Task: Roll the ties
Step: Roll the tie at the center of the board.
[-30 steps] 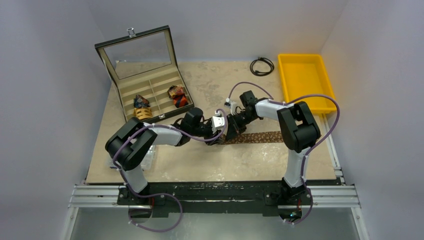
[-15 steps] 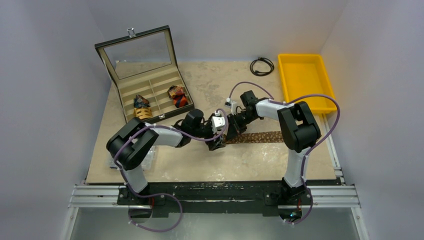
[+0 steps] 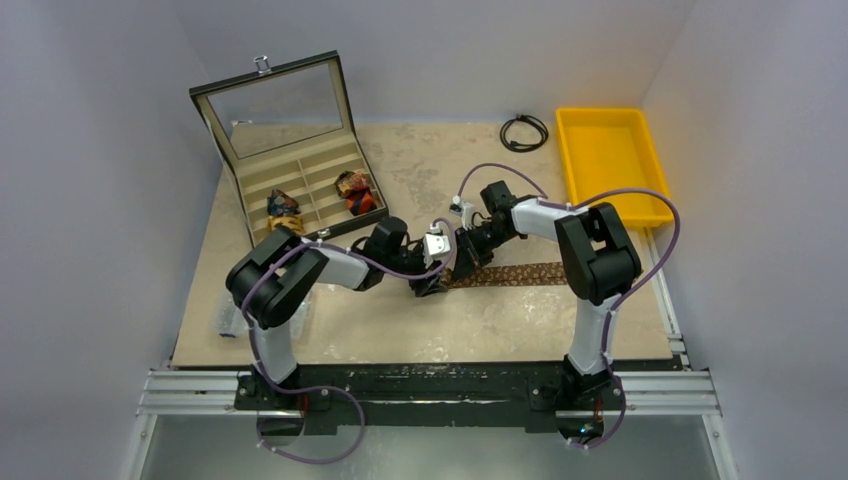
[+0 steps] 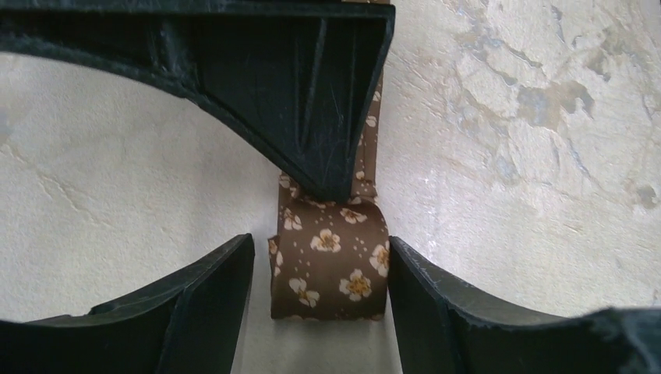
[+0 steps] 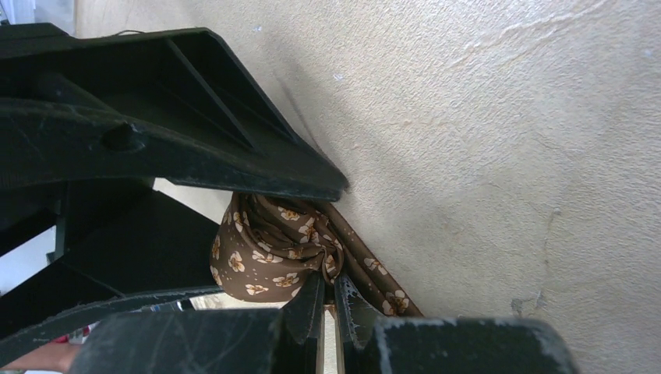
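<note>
Nearest us, on the worktop [image 3: 420, 335] about midway between its left and right edges, the left tool [image 4: 319, 269] stands spread, one finger on each side of the coil [image 4: 331, 265] at one end of the tie [image 3: 520, 273]. The right tool [image 5: 328, 302] is pressed together on the fabric at the coil's core. The unrolled length lies flat, running from the coil toward the right edge, parallel to the near edge. We judge that the coil must travel rightward along that axis. Both arms are at it, the left from the left side, the right from the far side. Farther back, four rolled ties [image 3: 283, 213] sit in the box [image 3: 300, 165] toward the far left corner. A tray [image 3: 605, 170] and a cable [image 3: 524, 131] lie by the far edge.
</note>
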Controlling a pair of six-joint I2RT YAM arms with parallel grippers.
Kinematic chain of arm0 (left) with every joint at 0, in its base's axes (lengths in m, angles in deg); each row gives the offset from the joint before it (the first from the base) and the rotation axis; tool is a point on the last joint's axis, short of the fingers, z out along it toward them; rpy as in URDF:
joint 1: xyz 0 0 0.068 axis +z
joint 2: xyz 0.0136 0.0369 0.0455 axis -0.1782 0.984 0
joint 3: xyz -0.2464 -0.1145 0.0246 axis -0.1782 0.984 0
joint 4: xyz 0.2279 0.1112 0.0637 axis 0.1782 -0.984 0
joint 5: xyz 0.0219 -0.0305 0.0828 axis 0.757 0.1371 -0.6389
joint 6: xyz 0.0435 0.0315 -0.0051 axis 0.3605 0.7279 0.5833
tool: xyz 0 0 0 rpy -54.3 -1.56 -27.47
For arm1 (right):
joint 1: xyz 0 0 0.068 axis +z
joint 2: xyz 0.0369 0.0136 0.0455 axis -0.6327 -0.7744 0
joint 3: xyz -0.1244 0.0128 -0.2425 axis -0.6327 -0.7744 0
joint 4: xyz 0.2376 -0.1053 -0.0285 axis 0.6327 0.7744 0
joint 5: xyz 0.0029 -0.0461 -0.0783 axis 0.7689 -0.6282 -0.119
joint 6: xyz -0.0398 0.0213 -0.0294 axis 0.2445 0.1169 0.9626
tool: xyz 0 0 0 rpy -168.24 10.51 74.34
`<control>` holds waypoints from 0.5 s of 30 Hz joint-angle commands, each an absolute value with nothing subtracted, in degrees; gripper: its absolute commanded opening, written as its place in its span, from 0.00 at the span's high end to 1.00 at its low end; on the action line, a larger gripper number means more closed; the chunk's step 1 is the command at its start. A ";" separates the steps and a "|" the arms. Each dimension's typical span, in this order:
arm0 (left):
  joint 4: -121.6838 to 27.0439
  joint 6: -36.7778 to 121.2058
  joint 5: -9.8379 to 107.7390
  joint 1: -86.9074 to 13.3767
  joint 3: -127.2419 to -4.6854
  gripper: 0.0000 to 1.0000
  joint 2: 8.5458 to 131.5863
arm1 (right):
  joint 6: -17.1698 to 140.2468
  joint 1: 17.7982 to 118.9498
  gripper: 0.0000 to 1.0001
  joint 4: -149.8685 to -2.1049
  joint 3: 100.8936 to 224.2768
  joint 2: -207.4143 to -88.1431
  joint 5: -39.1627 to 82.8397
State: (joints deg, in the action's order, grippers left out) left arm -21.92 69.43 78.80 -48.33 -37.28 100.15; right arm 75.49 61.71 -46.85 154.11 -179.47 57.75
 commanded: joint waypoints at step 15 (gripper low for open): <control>-25.38 72.30 74.54 -51.75 -38.16 0.66 100.20 | 75.15 61.74 0.90 -45.83 157.22 -179.38 54.37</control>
State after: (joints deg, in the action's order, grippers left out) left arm -17.24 69.43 76.90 -51.08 -38.96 103.50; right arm 75.27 61.75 -45.58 155.46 -179.80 57.64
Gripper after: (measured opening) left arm 0.375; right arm 0.057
